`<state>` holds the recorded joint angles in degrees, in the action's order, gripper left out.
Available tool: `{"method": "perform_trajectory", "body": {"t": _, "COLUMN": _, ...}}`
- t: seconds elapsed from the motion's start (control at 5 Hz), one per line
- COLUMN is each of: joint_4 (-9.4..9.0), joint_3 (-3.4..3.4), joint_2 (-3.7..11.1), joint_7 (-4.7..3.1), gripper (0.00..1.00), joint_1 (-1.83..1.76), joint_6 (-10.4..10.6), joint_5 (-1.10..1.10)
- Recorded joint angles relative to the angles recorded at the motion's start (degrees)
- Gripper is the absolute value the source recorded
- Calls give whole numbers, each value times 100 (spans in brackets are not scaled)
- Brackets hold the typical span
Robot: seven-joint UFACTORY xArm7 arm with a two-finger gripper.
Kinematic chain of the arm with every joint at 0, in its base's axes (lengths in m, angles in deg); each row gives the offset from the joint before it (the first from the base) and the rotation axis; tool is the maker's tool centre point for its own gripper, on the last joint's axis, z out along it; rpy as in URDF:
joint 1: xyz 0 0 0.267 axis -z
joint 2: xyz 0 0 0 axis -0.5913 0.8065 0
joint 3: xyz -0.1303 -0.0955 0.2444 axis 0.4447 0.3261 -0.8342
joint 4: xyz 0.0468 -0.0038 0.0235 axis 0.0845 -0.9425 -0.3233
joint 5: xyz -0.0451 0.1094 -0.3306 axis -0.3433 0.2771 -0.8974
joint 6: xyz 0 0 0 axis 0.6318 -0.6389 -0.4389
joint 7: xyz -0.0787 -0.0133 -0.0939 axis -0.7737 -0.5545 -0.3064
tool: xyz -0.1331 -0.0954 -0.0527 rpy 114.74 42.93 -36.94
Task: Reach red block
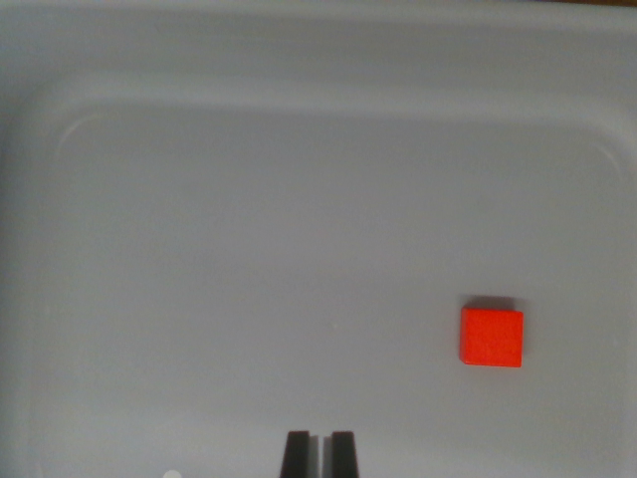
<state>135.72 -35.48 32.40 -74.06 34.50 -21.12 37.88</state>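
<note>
The tool (319, 453), seemingly nearly closed and empty, sits apart from the red block (491, 338) on the tray (249, 199).

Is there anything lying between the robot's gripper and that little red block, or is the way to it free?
Nothing visible blocks it. The gripper sits at the bottom edge of the wrist view; the red block lies up and toward the wrist view's right, with only the bare pale tray floor between them.

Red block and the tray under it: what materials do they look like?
Red block: probably painted wood or solid plastic; even matte colour, crisp edges, no grain visible, so I can't tell which. Tray: likely moulded plastic, pale grey, smooth with a dull sheen; rounded corners and a raised rim suggest moulding.
</note>
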Motion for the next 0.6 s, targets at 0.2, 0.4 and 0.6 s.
{"method": "perform_trajectory", "body": {"t": 0.2, "joint_4": -27, "joint_3": 6, "joint_2": 16, "joint_7": -2, "gripper": 0, "joint_1": 7, "joint_6": 41, "joint_5": 0}}
{"method": "perform_trajectory", "body": {"t": 0.4, "joint_4": -27, "joint_3": 6, "joint_2": 16, "joint_7": -2, "gripper": 0, "joint_1": 7, "joint_6": 41, "joint_5": 0}}
{"method": "perform_trajectory", "body": {"t": 0.6, "joint_4": -77, "joint_3": 16, "joint_2": 47, "joint_7": -6, "gripper": 0, "joint_1": 19, "joint_6": 118, "joint_5": 0}}
